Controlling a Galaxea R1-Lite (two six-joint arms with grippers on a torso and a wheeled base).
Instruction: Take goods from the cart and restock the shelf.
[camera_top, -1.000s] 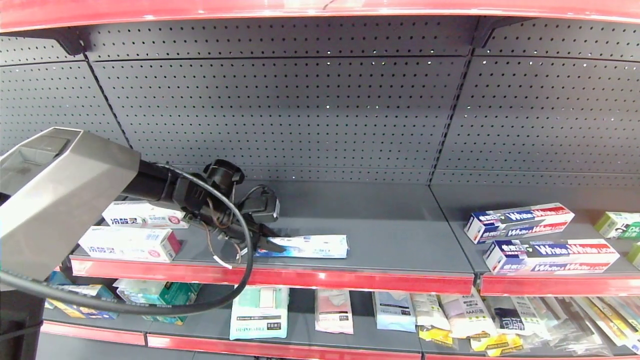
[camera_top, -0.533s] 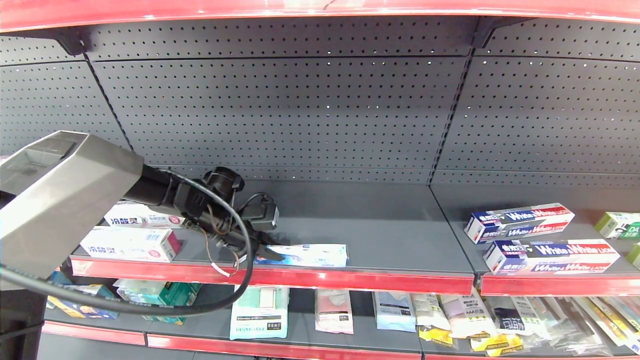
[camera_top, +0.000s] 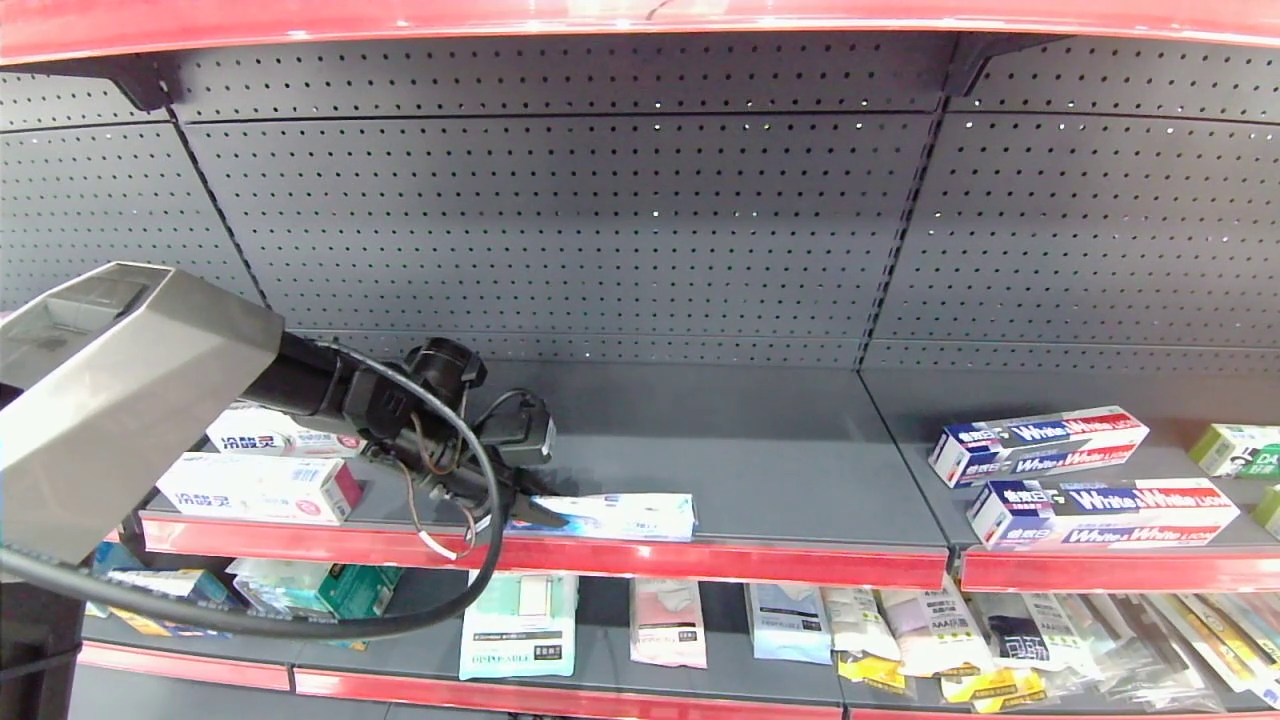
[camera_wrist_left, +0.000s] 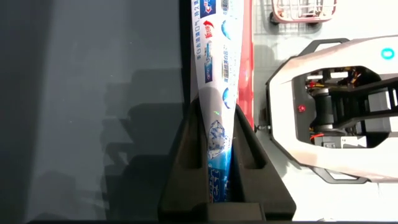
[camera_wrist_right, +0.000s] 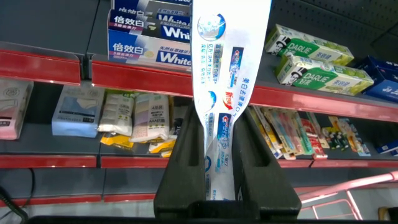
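The grey shelf with its red front lip runs wide in front of me, backed by a perforated panel. On the tier beneath it lie flat packets in a row.

On the right bay of the shelf sit two long white-and-blue boxes, one behind the other, with green boxes farther to the right. At the left end, two white-and-pink boxes lie partly behind the left arm.

A blue-and-white toothpaste box lies flat on the shelf, lengthwise and close along the red lip, between the two groups. The left pincer is pinching its left end, one finger pressed against each long side.

The right pincer is clamped on a second toothpaste box, held up in the air in front of the shelf.
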